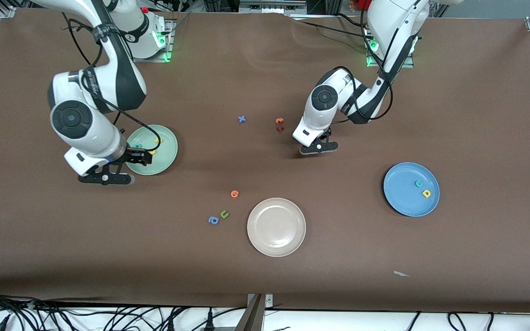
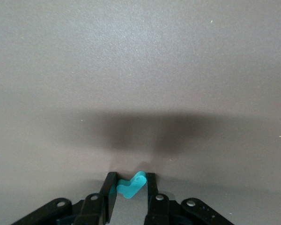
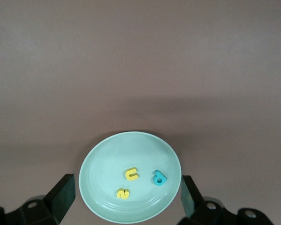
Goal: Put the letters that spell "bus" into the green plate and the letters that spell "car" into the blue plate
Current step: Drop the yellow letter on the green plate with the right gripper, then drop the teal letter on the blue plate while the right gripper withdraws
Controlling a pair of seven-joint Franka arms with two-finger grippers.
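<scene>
The right arm's wrist covers the lower-left rim of the green plate (image 1: 166,147) in the front view. The dark red letter (image 1: 280,129) at upper centre is too small to read. In the left wrist view, the bottom edge cuts off the left gripper (image 2: 131,190); its fingers partly hide the teal "r" (image 2: 132,186).

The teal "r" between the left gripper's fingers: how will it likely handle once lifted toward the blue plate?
The teal "r" looks like thin foam, so probably very light and slightly squashy. The left gripper pinches it across a narrow part, so it may twist. Flat-cut, it should land in the blue plate without rolling.
</scene>
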